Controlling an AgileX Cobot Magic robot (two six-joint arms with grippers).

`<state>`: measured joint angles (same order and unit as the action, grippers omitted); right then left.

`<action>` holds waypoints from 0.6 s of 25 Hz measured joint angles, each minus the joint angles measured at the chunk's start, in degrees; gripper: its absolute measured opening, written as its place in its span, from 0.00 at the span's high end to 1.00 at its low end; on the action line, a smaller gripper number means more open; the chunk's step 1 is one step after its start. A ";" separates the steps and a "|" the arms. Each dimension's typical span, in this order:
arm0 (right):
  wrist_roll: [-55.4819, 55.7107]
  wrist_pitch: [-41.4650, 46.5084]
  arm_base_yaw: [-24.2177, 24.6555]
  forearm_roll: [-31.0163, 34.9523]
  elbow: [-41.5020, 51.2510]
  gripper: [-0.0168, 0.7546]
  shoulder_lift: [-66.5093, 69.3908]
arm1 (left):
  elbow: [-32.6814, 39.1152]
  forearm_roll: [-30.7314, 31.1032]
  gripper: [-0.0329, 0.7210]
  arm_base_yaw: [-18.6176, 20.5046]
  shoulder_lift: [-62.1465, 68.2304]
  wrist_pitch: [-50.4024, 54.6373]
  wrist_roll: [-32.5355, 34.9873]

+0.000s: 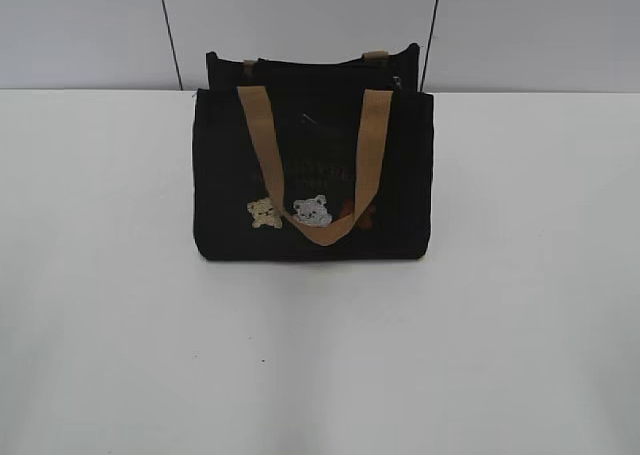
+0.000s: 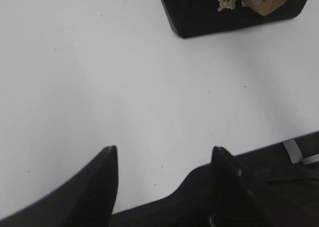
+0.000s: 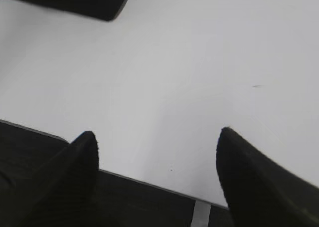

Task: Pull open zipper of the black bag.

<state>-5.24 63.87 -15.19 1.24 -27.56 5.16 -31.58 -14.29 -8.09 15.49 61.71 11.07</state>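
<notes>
One white bench [image 1: 110, 325] carried the black bag [image 1: 225, 175], which stood upright near the bench's far edge with a tan strap [image 1: 372, 145] draped down its front over small bear pictures [image 1: 312, 212]. Its zipper ran along the top edge, too dark to make out. Well short of the bag, near the bench's front edge, the left fingers [image 2: 107, 172] stood apart and empty, and the right fingers [image 3: 87, 157] spread wider, holding nothing.

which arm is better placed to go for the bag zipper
Probably the left: its open end effector sees more of the bag. The right end effector, also open, sees only a corner. Both are far off; the zipper isn't clear.
</notes>
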 joint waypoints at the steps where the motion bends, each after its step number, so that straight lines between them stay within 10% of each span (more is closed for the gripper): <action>1: 0.27 -0.06 0.00 -0.18 0.36 0.25 -1.06 | 0.00 0.11 0.37 0.00 0.00 -0.05 0.00; 15: 0.55 -0.86 0.00 -0.89 0.70 0.26 -2.65 | 0.00 0.29 0.37 -0.06 0.00 -0.12 0.00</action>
<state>-4.69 63.01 -15.19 0.35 -26.86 2.51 -31.58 -14.01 -8.15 15.49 61.59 11.07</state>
